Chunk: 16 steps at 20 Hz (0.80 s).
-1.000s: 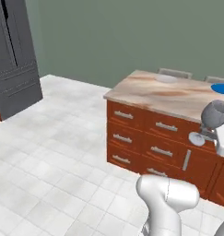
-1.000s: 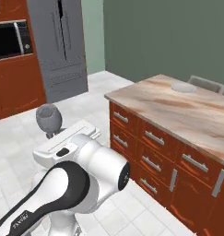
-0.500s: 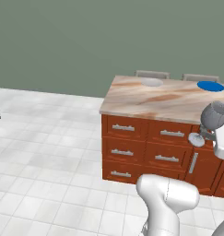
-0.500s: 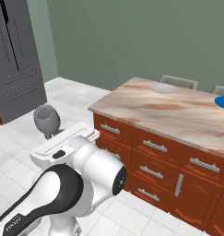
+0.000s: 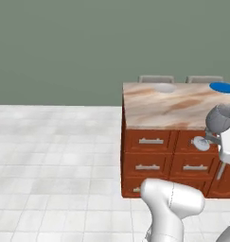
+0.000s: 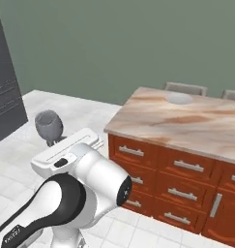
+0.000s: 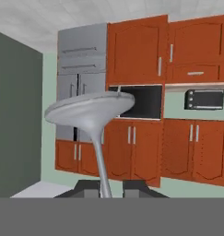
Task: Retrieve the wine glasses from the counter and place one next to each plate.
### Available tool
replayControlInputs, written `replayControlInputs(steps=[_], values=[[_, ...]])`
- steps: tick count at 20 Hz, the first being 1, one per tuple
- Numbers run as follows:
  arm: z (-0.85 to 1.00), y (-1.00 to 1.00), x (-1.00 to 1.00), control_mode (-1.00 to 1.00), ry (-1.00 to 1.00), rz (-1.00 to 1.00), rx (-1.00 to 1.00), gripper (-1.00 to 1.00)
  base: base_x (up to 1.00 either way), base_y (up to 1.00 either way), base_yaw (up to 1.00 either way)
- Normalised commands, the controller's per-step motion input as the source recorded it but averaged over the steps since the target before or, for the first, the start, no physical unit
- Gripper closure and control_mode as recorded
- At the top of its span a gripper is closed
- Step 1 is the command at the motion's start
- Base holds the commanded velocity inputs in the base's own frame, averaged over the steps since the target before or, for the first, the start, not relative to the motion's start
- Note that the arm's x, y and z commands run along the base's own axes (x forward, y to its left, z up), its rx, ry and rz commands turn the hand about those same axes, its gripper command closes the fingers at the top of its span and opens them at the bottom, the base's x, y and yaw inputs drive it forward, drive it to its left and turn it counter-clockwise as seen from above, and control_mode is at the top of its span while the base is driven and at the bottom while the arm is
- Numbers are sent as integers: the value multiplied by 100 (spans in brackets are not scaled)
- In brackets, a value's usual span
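A smoky grey wine glass (image 5: 220, 117) lies sideways at the right of the left base view, its round foot (image 5: 200, 143) facing left. My gripper (image 5: 213, 138) is shut on its stem. From the right base camera the glass bowl (image 6: 49, 125) rises above the white hand. In the hand view the foot (image 7: 90, 109) and stem stand between my fingertips (image 7: 89, 187), the gripper (image 7: 105, 187) shut on the stem. A pale grey-white plate (image 5: 164, 88) and a bright blue plate (image 5: 223, 87) lie at the far edge of the marbled counter (image 5: 154, 111), well beyond the glass.
Red-brown drawers with silver handles (image 5: 147, 141) face me under the counter top. Two grey chair backs (image 5: 156, 79) stand behind it. White tiled floor (image 5: 55, 156) spreads to the left. A dark fridge (image 6: 5, 92) stands at the left. The hand looks at red-brown cabinets (image 7: 145, 55).
The whole picture has shifted: the base has moved and the counter now sits more head-on, with the fridge gone from the left base view. The glass stays in the shut gripper.
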Motion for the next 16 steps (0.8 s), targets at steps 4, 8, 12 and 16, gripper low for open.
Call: replayControlInputs(steps=[4, 8, 12, 16], values=[[0, 0, 0, 100, 0, 0, 0, 100, 56, 100, -34], [0, 0, 0, 100, 0, 0, 0, 100, 48, 100, -35], [0, 0, 0, 100, 0, 0, 0, 100, 47, 100, -38], [0, 0, 0, 100, 0, 0, 0, 100, 61, 100, -39]])
